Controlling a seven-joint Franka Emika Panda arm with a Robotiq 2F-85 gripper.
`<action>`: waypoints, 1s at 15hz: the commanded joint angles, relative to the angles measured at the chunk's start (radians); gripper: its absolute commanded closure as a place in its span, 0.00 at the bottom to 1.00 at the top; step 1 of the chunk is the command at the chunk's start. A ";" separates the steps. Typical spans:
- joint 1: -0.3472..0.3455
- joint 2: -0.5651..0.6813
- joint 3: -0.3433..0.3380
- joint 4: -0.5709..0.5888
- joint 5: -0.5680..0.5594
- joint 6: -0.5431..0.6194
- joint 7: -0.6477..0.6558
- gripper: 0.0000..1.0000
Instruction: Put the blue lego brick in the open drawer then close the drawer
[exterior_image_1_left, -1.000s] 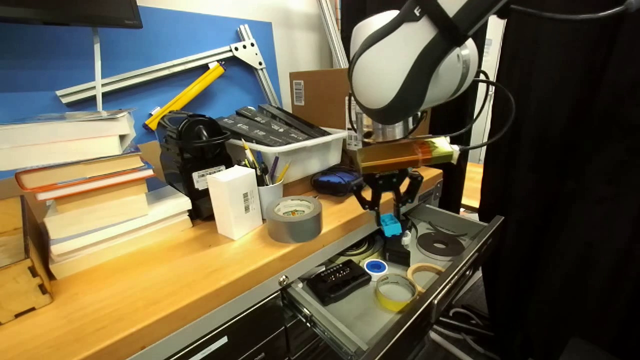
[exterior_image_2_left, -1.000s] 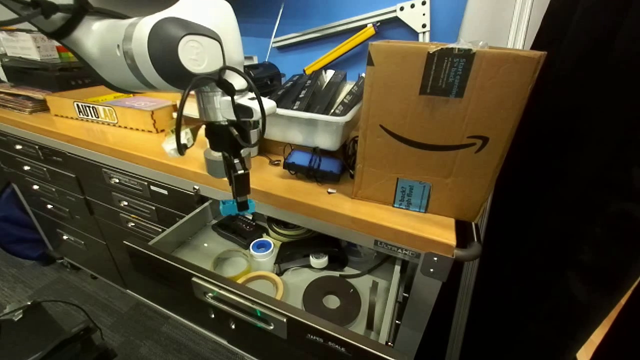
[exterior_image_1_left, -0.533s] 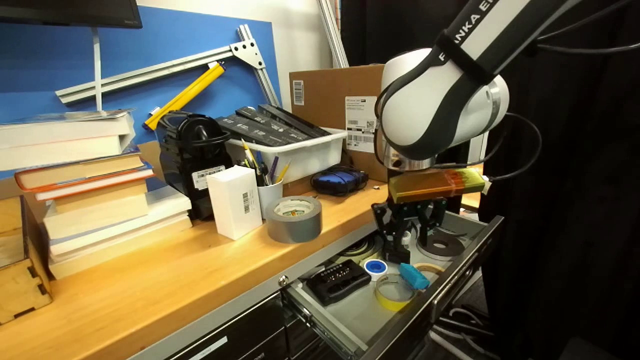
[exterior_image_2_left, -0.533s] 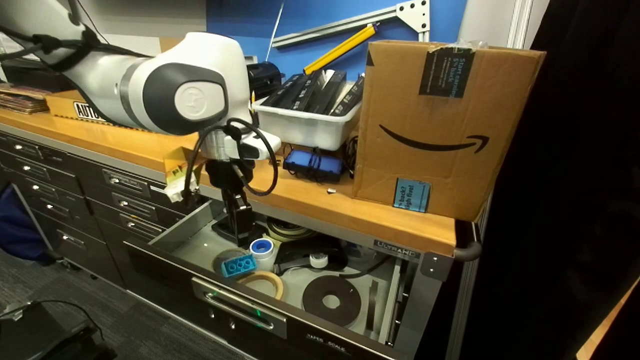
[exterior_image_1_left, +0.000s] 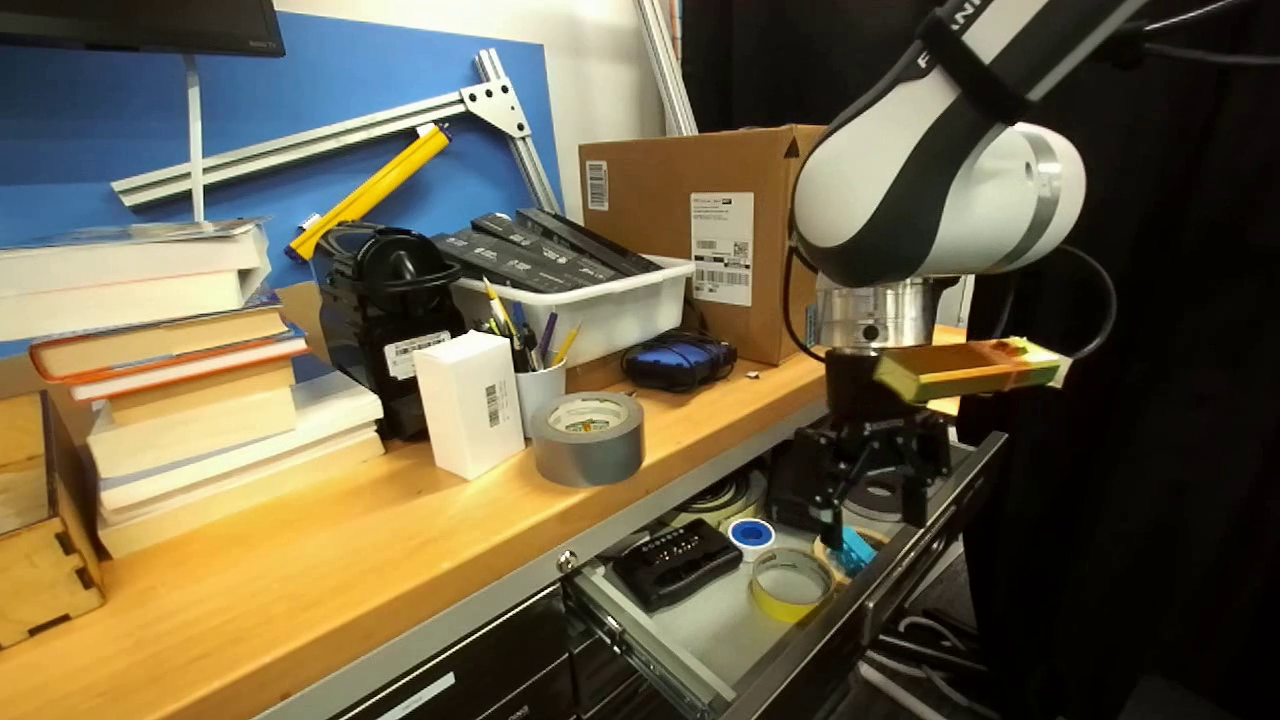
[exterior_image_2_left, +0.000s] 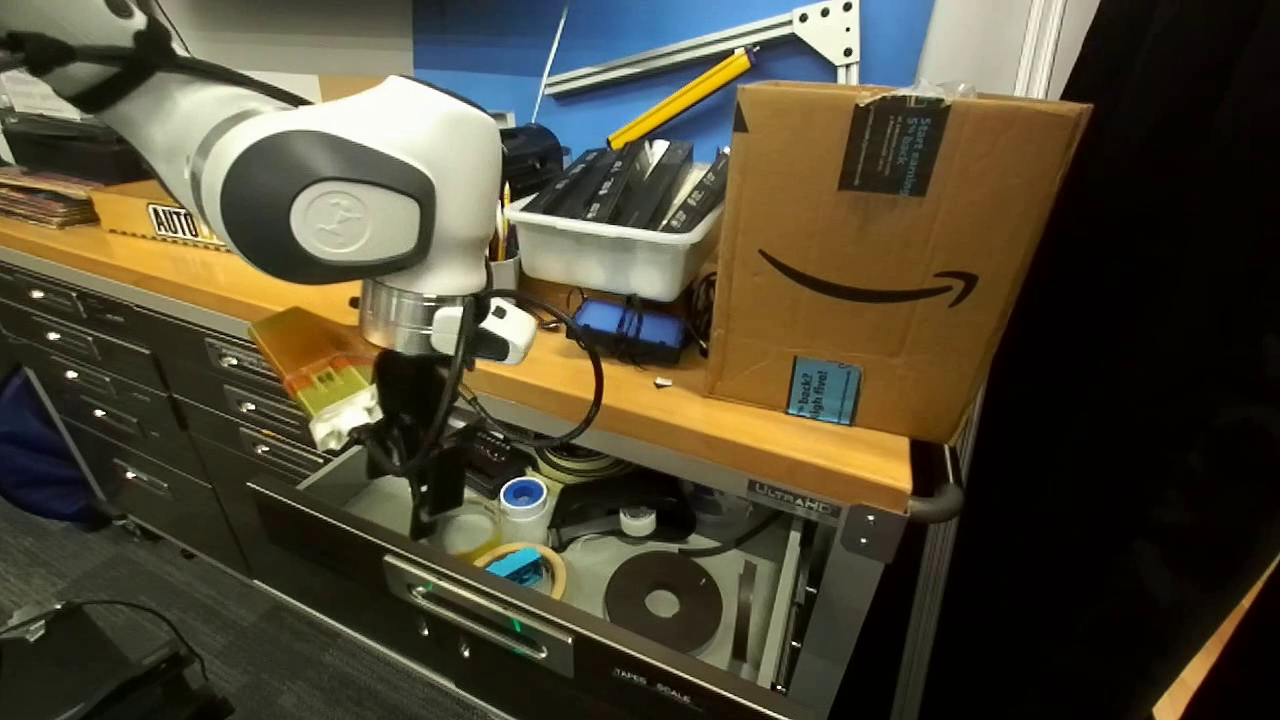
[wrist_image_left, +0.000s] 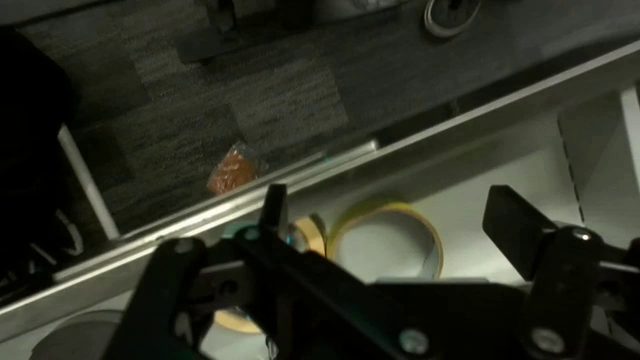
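Hand (exterior_image_1_left: 873, 527) is being held spread over drawer (exterior_image_1_left: 708, 625) beside counter (exterior_image_1_left: 330, 540); packet (wrist_image_left: 234, 172) on carpet (wrist_image_left: 285, 95) being shown in wrist view only.

Smooth, satin wood tops the bench (exterior_image_1_left: 330, 560); the open drawer (exterior_image_1_left: 700, 620) is matt metal, the blue lego brick (exterior_image_2_left: 517, 568) plastic; at two o'clock in an exterior view, the box (exterior_image_2_left: 880, 235) is matt cardboard.

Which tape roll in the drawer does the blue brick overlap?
The tan roll: the blue brick covers part of its opening, and no other roll's.
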 joint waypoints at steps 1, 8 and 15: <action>-0.027 -0.070 -0.047 -0.056 -0.024 -0.161 -0.202 0.00; -0.084 0.031 -0.100 -0.073 -0.177 -0.278 -0.326 0.00; -0.093 0.139 -0.089 -0.093 -0.211 0.186 -0.060 0.00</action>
